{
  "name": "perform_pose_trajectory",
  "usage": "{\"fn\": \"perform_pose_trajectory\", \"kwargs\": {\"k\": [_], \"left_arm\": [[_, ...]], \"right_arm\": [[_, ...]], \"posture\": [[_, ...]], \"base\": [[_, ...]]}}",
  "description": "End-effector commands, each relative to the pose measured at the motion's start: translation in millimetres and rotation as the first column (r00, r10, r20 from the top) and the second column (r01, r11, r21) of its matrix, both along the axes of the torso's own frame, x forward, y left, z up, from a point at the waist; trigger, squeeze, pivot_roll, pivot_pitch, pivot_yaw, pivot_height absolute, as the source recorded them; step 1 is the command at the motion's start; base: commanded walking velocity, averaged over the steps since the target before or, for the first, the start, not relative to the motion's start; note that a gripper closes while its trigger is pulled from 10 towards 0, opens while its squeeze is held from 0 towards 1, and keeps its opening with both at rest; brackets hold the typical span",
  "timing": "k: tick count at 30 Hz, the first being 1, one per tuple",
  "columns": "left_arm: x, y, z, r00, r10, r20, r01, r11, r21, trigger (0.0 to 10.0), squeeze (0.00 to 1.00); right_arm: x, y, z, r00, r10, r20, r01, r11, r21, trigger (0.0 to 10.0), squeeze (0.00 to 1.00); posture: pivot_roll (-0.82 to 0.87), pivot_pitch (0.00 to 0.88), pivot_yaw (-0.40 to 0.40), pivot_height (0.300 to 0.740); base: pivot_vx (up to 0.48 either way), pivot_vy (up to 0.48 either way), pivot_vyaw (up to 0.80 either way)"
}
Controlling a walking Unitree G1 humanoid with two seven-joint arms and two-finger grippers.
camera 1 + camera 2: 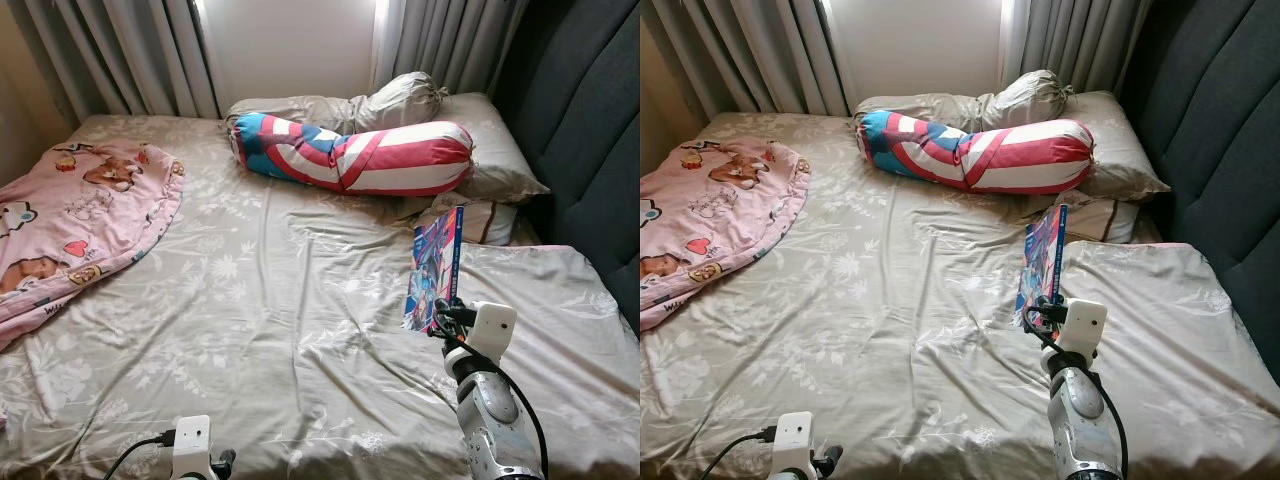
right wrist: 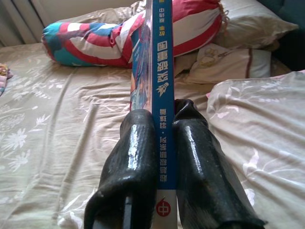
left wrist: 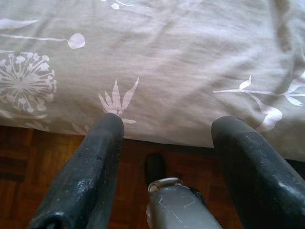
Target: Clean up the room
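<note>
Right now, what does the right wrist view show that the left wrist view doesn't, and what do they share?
Right wrist view: the right gripper clamped on an upright book, with the striped bolster and pillows beyond.
Left wrist view: the left gripper, fingers apart, above the bed's edge, with wooden floor below.
Both: the beige floral bedsheet.

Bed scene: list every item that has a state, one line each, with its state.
Book: upright, clamped by the right end effector above the sheet.
Left end effector: open, holding nothing, at the bed's edge.
Bolster: lying along the far side of the bed.
Pink blanket: crumpled on the bed's left side.
Bedsheet: wrinkled.
Curtains: parted.
</note>
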State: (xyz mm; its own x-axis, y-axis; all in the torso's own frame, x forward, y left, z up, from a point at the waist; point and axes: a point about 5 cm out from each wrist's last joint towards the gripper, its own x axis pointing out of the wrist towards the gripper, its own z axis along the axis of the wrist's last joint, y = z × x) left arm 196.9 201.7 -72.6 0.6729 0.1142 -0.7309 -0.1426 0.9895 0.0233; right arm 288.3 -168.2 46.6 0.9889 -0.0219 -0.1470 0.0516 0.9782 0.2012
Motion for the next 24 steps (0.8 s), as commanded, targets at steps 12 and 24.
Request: {"fn": "perform_pose_trajectory", "kwargs": {"k": [12,24], "left_arm": [[17.1,0.3,11,0.995,-0.065,0.082,0.062,0.997,0.045,10.0,0.0],[42.8,17.9,46,0.921,-0.102,0.375,0.074,0.993,0.088,10.0,0.0]], "right_arm": [[1.1,7.9,1,0.998,0.063,0.002,-0.063,0.998,-0.008,10.0,0.0],[-1.9,12.2,1,0.994,0.11,0.002,-0.11,0.994,-0.007,10.0,0.0]], "posture": [[-0.1,0.019,-0.025,0.74],[-0.11,0.025,-0.018,0.74]], "base": [[0.0,0.0,0.0],[0.0,0.0,0.0]]}}
